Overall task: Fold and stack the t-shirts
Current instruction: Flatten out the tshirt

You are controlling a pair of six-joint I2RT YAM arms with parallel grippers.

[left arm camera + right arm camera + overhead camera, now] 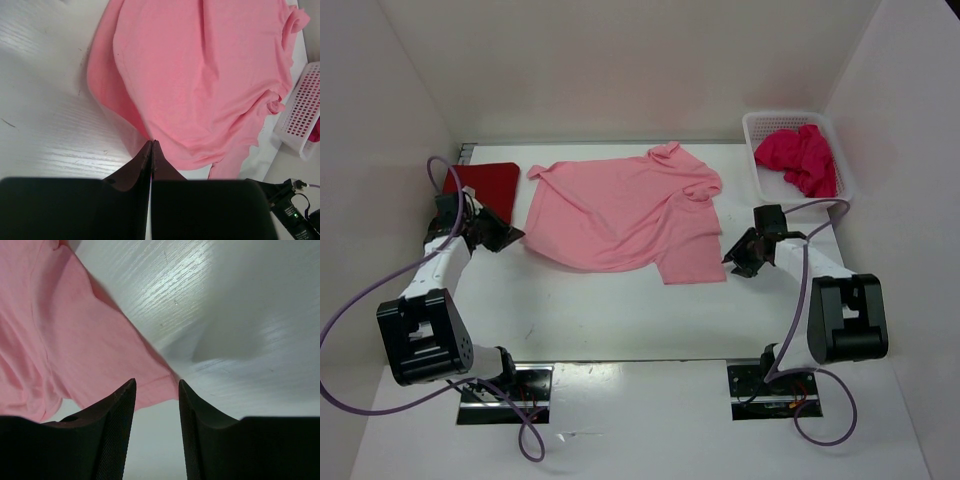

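We see the light pink shirt (620, 210) rumpled on the counter (620, 315) — left pincer (151, 145) pressed together, right pincer (156, 386) spread by its near-right hem; a shallow pinch could slip off.

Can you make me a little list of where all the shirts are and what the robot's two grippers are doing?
light pink t-shirt: spread out and wrinkly, middle of the table
dark red t-shirt: folded flat, far left
magenta t-shirt: bunched up inside the white basket, far right
left gripper: shut, pinching the light pink t-shirt's left edge
right gripper: open, pointing at the light pink t-shirt's near right corner
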